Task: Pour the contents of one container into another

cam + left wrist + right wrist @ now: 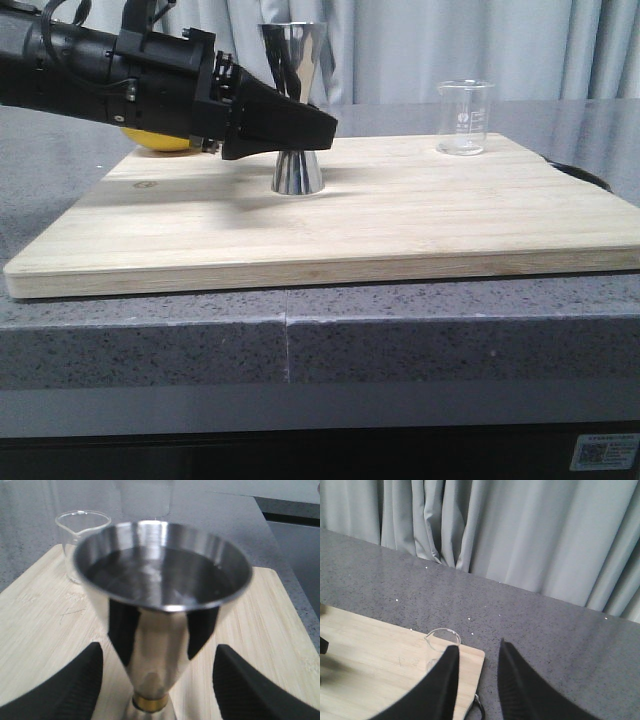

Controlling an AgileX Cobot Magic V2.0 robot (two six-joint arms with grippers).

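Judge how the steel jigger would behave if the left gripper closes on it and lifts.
The jigger looks polished, so probably slippery. It stands tall on a narrow base, likely tippy if nudged. The left gripper straddles its tapered waist, open; the fingers might slide.

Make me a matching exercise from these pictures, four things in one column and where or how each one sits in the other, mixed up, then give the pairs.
Things
1. tall shiny steel hourglass jigger
2. small clear glass beaker
3. yellow rounded object
4. left pincer

Places or states
A. at the pale wooden board's far right corner
B. open, fingers either side of the narrow gold-banded waist without touching
C. mostly hidden behind the black arm, at the board's far left
D. upright near the board's middle

Pairs: 1-D, 2-A, 3-C, 4-B
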